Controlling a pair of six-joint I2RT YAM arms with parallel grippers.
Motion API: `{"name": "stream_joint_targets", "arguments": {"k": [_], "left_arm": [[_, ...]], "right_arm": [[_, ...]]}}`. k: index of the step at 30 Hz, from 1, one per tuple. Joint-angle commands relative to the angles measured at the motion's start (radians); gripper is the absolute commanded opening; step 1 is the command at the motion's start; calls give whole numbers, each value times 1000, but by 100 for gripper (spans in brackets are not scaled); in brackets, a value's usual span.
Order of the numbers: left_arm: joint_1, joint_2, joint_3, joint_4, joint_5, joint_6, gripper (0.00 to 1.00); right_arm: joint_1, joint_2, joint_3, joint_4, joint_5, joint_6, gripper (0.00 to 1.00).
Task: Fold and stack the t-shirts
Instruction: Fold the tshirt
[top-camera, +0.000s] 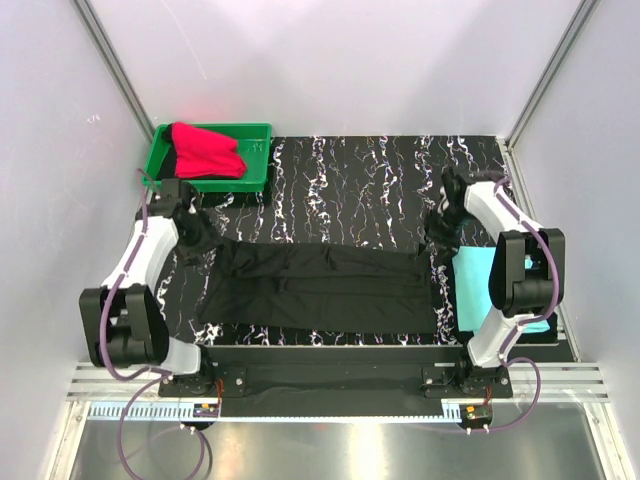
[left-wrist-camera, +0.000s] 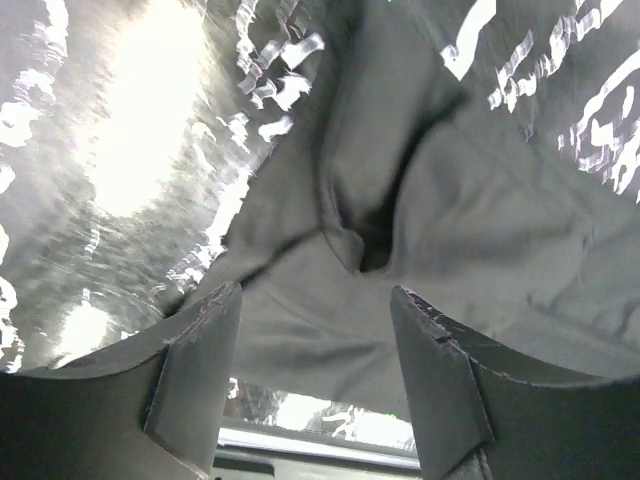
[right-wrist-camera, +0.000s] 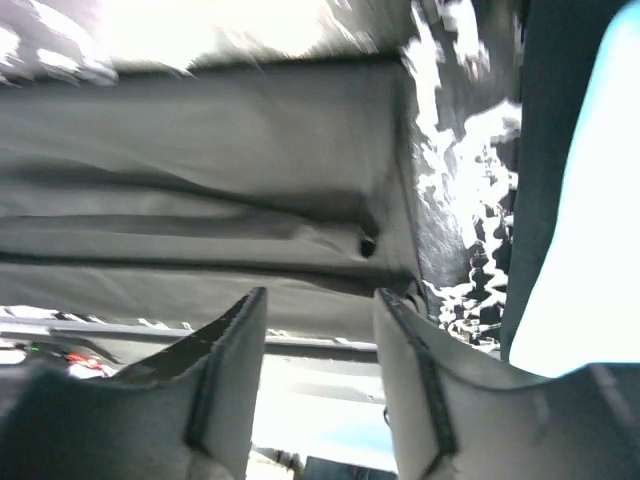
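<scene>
On the counter (top-camera: 350, 180) the black shirt (top-camera: 320, 290) lies spread wide, the turquoise shirt (top-camera: 475, 285) just right of it, the tray (top-camera: 252, 150) holding the red shirt (top-camera: 205, 152) beyond its left end, and my left pincer (left-wrist-camera: 315, 295) and right pincer (right-wrist-camera: 320, 295) both released at its ends.

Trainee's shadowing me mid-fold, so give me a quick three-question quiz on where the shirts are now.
1. True or false: the red shirt lies in the green tray.
2. Fill in: the turquoise shirt lies to the ____ of the black shirt.
3. Which shirt is laid out in a long band? A black shirt, B turquoise shirt, C red shirt.
Key: 1 true; 2 right; 3 A.
</scene>
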Motion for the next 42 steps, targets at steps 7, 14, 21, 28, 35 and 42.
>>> {"name": "stream_joint_targets", "arguments": {"k": [7, 14, 21, 28, 35, 42], "left_arm": [[38, 276, 231, 63, 171, 25, 68], [53, 399, 322, 86, 185, 28, 52], [58, 411, 329, 85, 148, 43, 65], [61, 485, 319, 86, 168, 38, 56], [73, 538, 357, 95, 145, 61, 36], [96, 558, 372, 98, 113, 72, 11]], "right_arm": [[-1, 158, 308, 16, -15, -39, 64], [-9, 224, 303, 80, -20, -31, 57], [-29, 219, 253, 80, 37, -45, 57], [-39, 215, 198, 77, 14, -37, 57], [-39, 225, 156, 75, 1, -63, 57], [-39, 235, 155, 82, 9, -56, 55]]}}
